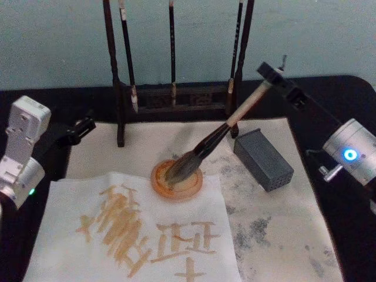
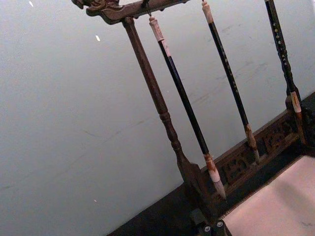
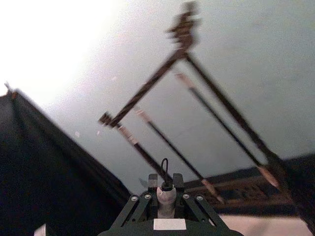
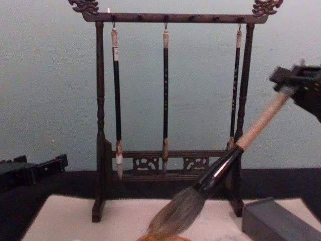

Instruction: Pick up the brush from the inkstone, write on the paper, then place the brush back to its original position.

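The brush slants down from upper right to lower left, and its bushy tuft rests in the round orange-brown inkstone at the table's middle. My right gripper is shut on the top end of the pale handle. In the right wrist view the handle's end sits between the fingers. From the chest, the brush leans down toward the inkstone. The large cream paper carries grey stains. My left gripper hangs parked at the left edge, away from everything.
A whiter sheet with orange-brown strokes lies front left on the paper. A grey block sits right of the inkstone. The wooden brush rack with three slim dark brushes stands behind, close to the held handle.
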Robot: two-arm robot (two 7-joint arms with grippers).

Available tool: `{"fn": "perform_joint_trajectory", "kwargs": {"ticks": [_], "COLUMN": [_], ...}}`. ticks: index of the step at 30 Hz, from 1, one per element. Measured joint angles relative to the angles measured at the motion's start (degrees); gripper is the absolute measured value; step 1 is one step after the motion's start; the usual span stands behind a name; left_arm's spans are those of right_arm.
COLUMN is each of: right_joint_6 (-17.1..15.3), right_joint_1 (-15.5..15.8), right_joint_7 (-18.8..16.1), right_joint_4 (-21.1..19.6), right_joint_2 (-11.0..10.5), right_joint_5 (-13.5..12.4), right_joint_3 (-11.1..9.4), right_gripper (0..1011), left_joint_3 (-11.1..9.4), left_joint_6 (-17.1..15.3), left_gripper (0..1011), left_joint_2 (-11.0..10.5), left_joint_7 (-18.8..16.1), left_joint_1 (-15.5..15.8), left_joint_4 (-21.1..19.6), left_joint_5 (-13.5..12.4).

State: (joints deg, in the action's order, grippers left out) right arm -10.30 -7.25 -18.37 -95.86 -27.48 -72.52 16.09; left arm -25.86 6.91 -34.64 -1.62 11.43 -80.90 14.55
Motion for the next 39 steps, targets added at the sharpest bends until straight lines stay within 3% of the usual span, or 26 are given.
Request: {"fn": "perform_joint_trajectory", "kwargs": {"ticks": [3, 4, 6, 7, 8, 10, 14, 19, 30, 39], "right_joint_6": [-1.85, -3.52, -5.7, -5.7, -7.23, -8.98, -10.23, -10.35, -10.23, -9.69], "right_joint_1": [-0.35, -0.72, -1.39, -1.39, -1.98, -2.89, -4.14, -5.46, -8.22, -9.15], "right_joint_7": [0.7, 1.32, 2.08, 2.08, 2.69, 3.7, 5.77, 7.81, 8.32, 8.87], "right_joint_4": [1.97, 3.51, 5.71, 5.71, 7.41, 9.51, 12.36, 15.46, 21.63, 23.83], "right_joint_2": [0.73, 1.33, 2.19, 2.19, 2.86, 3.71, 4.42, 4.72, 4.95, 4.43], "right_joint_5": [-3.85, -7.0, -10.82, -10.82, -13.38, -16.04, -19.02, -20.38, -20.81, -21.21], "right_joint_3": [-1.09, -1.83, -2.74, -2.74, -3.26, -3.74, -3.84, -3.21, -0.77, 0.62], "right_gripper": [181, 181, 181, 181, 181, 181, 181, 181, 181, 181], "left_joint_3": [0.0, 0.0, 0.0, 0.0, 0.0, 0.0, 0.0, 0.0, 0.0, 0.0], "left_joint_6": [0.0, 0.0, 0.0, 0.0, 0.0, 0.0, 0.0, 0.0, 0.0, 0.0], "left_gripper": [1002, 1000, 1002, 1002, 1002, 1000, 1002, 1002, 1002, 1002], "left_joint_2": [0.0, 0.0, 0.0, 0.0, 0.0, 0.0, 0.0, 0.0, 0.0, 0.0], "left_joint_7": [0.0, 0.0, 0.0, 0.0, 0.0, 0.0, 0.0, 0.0, 0.0, 0.0], "left_joint_1": [0.0, 0.0, 0.0, 0.0, 0.0, 0.0, 0.0, 0.0, 0.0, 0.0], "left_joint_4": [0.0, 0.0, 0.0, 0.0, 0.0, 0.0, 0.0, 0.0, 0.0, 0.0], "left_joint_5": [0.0, 0.0, 0.0, 0.0, 0.0, 0.0, 0.0, 0.0, 0.0, 0.0]}}
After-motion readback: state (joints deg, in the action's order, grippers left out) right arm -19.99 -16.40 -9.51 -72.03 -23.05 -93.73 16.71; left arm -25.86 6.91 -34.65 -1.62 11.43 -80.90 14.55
